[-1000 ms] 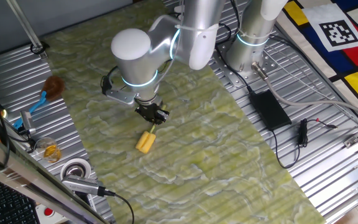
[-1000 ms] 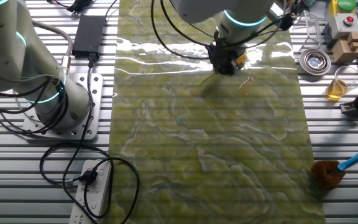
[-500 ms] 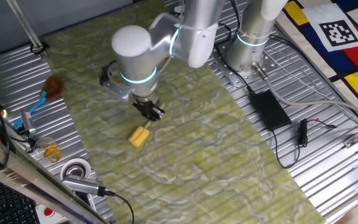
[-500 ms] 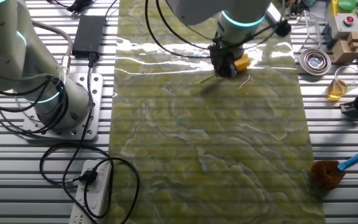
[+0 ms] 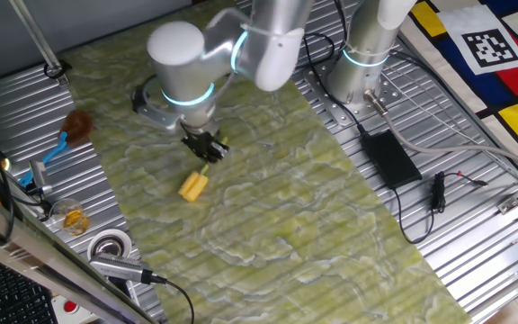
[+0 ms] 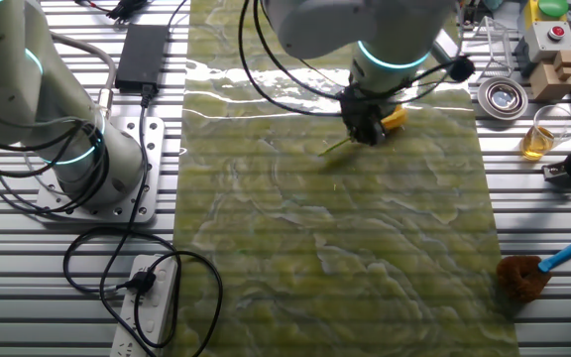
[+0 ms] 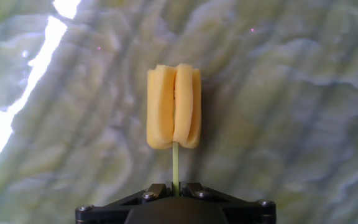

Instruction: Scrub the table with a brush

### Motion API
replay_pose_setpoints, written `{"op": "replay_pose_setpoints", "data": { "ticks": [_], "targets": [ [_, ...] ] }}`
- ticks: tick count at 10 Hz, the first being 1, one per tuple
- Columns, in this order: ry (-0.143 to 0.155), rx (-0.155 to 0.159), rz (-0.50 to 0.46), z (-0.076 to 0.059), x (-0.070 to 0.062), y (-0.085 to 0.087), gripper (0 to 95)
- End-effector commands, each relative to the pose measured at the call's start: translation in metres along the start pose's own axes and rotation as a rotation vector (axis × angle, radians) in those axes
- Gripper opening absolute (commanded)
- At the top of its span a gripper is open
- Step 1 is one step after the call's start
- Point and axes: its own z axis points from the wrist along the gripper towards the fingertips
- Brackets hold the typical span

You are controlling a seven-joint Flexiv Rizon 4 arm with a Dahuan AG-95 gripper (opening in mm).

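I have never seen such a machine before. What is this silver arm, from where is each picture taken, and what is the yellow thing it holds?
The silver machine is a robot arm. At its end sits a gripper, a small hand with two fingers. Two pictures come from fixed cameras that look down at the table from different sides. The third comes from a camera on the hand itself, looking along the fingers.

The gripper is shut on the thin pale stem of the brush, whose yellow blocky head is lowered to the marbled yellow-green surface, as if for scrubbing.

On the ribbed metal beside the table lie other things: a brown fluffy brush with a blue handle, a round metal bowl, a black power adapter and a white power strip. A second robot's base stands nearby.
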Motion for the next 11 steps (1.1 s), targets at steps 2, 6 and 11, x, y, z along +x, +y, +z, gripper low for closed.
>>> {"op": "replay_pose_setpoints", "data": {
  "ticks": [2,6,11],
  "targets": [
    [-0.005,-0.013,0.049,0.002,0.006,-0.001,0.0],
    [-0.027,-0.069,0.147,0.017,0.002,0.019,0.0],
    [-0.037,-0.107,0.271,0.020,-0.017,0.057,0.0]
  ]
}}
